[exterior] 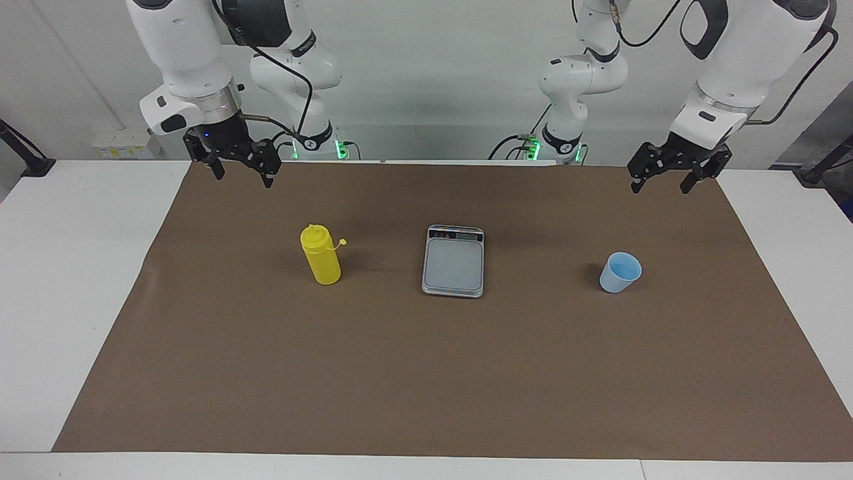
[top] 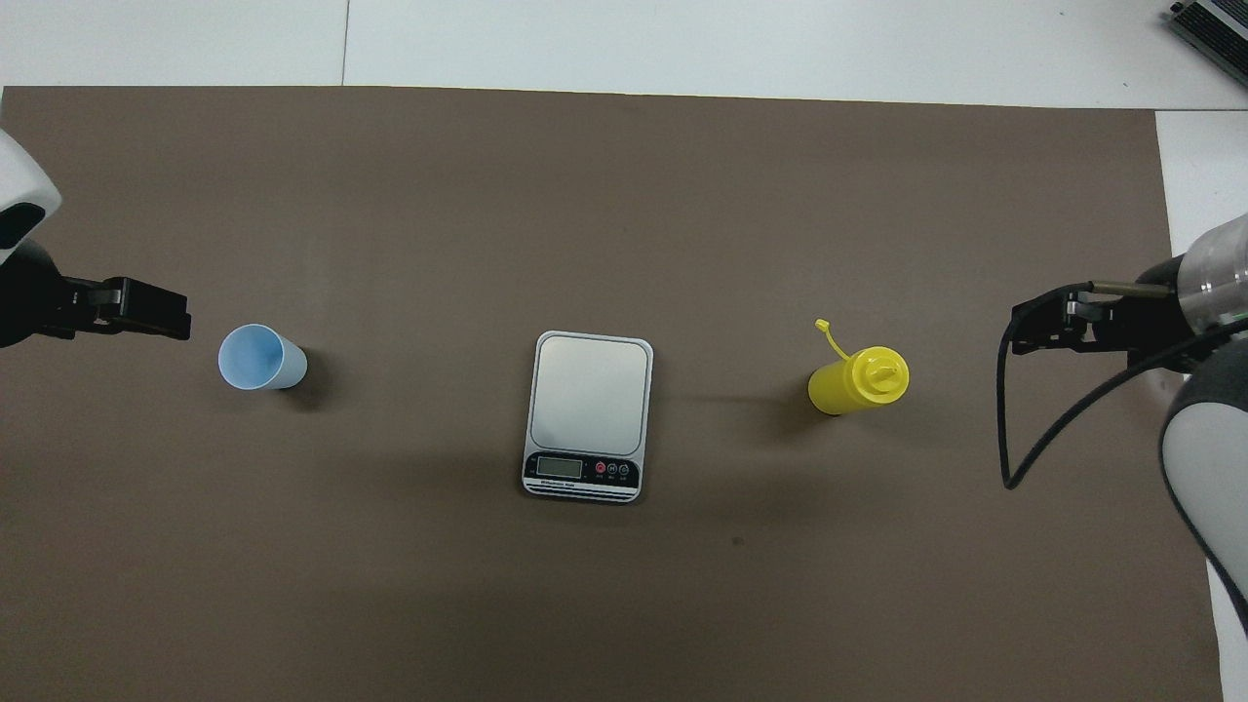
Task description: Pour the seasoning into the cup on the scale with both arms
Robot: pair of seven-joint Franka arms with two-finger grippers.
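The yellow seasoning bottle (exterior: 320, 257) stands upright on the mat toward the right arm's end, its small cap hanging off on its tether; it also shows in the overhead view (top: 858, 382). The grey scale (exterior: 453, 261) lies mid-table with nothing on its plate (top: 591, 392). The light-blue cup (exterior: 620, 272) stands on the mat toward the left arm's end (top: 260, 358). My right gripper (exterior: 243, 177) hangs open and empty in the air over the bottle's end of the mat. My left gripper (exterior: 658, 187) hangs open and empty near the cup's end of the mat (top: 175, 320).
A brown mat (exterior: 426, 373) covers most of the white table (exterior: 60, 280). A dark device (top: 1214, 24) sits at the table's corner farthest from the robots, at the right arm's end. A black cable (top: 1033, 439) loops from the right arm.
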